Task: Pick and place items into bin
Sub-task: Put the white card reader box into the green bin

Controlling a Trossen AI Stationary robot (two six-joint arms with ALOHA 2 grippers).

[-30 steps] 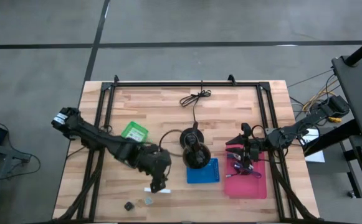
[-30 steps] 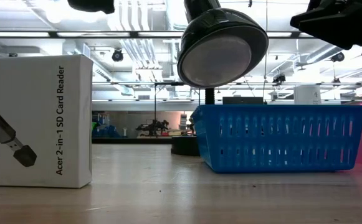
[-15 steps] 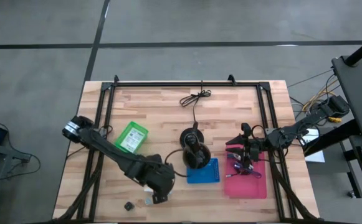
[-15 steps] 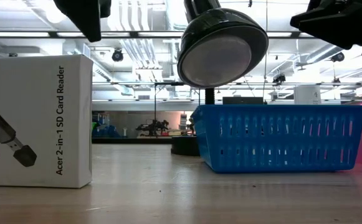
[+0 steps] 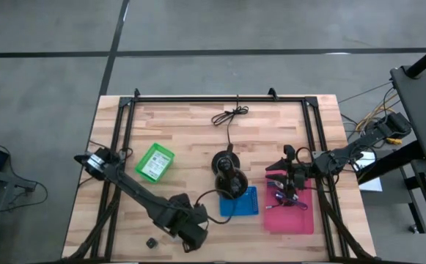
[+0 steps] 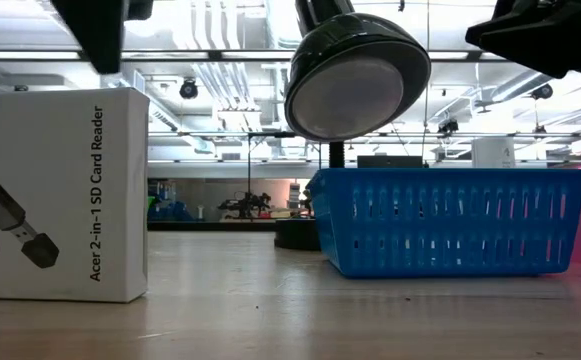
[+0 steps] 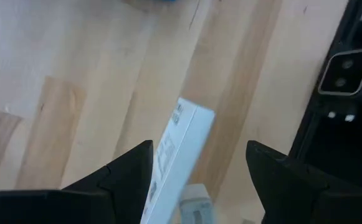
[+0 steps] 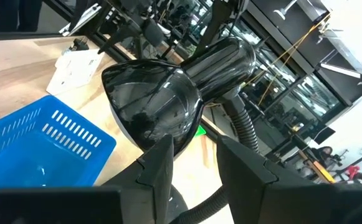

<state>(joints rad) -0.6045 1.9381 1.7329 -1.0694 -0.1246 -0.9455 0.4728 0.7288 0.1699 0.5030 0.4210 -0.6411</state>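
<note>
A white card-reader box (image 7: 179, 149) stands on its narrow edge on the wood near the table's front edge, and it also shows in the low view (image 6: 58, 195). My left gripper (image 7: 199, 149) hangs above it, tipped steeply down and open, one finger on either side of the box and apart from it; in the high view the gripper (image 5: 191, 237) hides the box. A tiny black cube (image 5: 151, 242) lies just to its left. The blue bin (image 5: 240, 202) stands right of the gripper. My right gripper (image 5: 279, 180) waits open over the pink bin (image 5: 293, 218).
A black lamp-like stand (image 5: 229, 181) rises just behind the blue bin, its cord (image 5: 229, 117) running to the far edge. A green box (image 5: 156, 161) lies at mid left. Purple oddments lie in the pink bin. Bare wood spreads across the far half.
My left gripper has gone toward the table's near edge and down, tipping more steeply downward, and now stands over the white box. Its fingers have kept the same gap. The box has not moved.
</note>
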